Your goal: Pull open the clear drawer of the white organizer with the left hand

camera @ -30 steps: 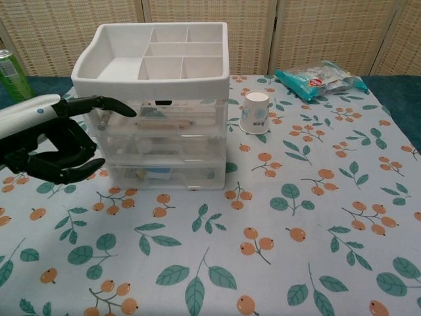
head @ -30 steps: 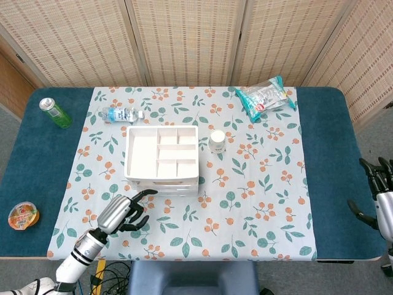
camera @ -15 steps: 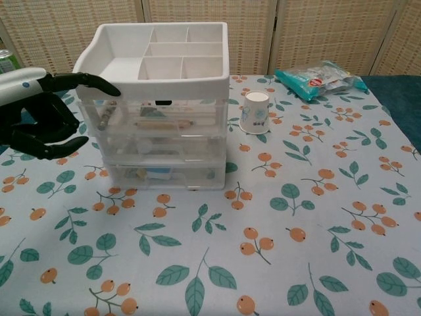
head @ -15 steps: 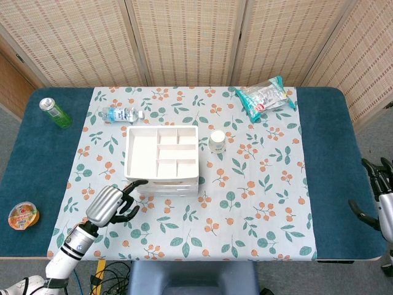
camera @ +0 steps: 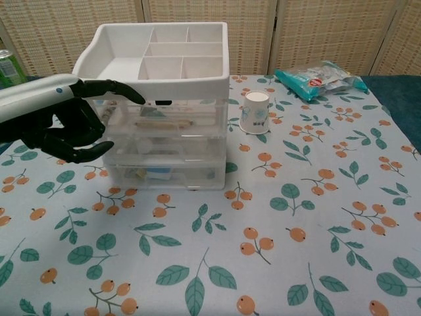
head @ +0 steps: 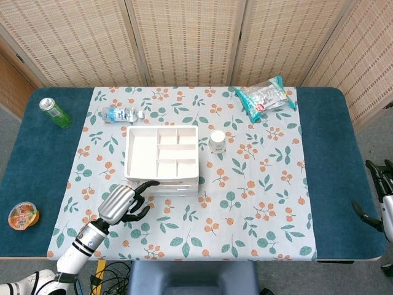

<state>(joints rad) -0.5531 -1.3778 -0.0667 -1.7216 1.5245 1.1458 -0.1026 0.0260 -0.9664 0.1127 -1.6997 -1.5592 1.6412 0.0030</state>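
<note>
The white organizer [head: 162, 160] [camera: 158, 66] stands at the table's centre-left, with a compartment tray on top and three clear drawers below it, all pushed in. My left hand [head: 123, 203] [camera: 69, 128] is at its front left corner and holds nothing. One finger reaches across the top clear drawer [camera: 168, 120] just under the white rim, and the others curl loosely below; I cannot tell whether it touches. At the table's right edge my right hand [head: 379, 200] hangs with its fingers spread and nothing in it.
A paper cup [head: 217, 141] [camera: 255, 112] stands just right of the organizer. A snack bag [head: 265, 98] [camera: 319, 78] lies back right, a water bottle [head: 121, 114] behind the organizer, a green can [head: 55, 112] far left, and a jelly cup [head: 23, 216] front left.
My left hand swung left, away from the organizer, then came back right; its extended finger now lies over the top drawer's front. The drawers and the right hand stay as they were.
</note>
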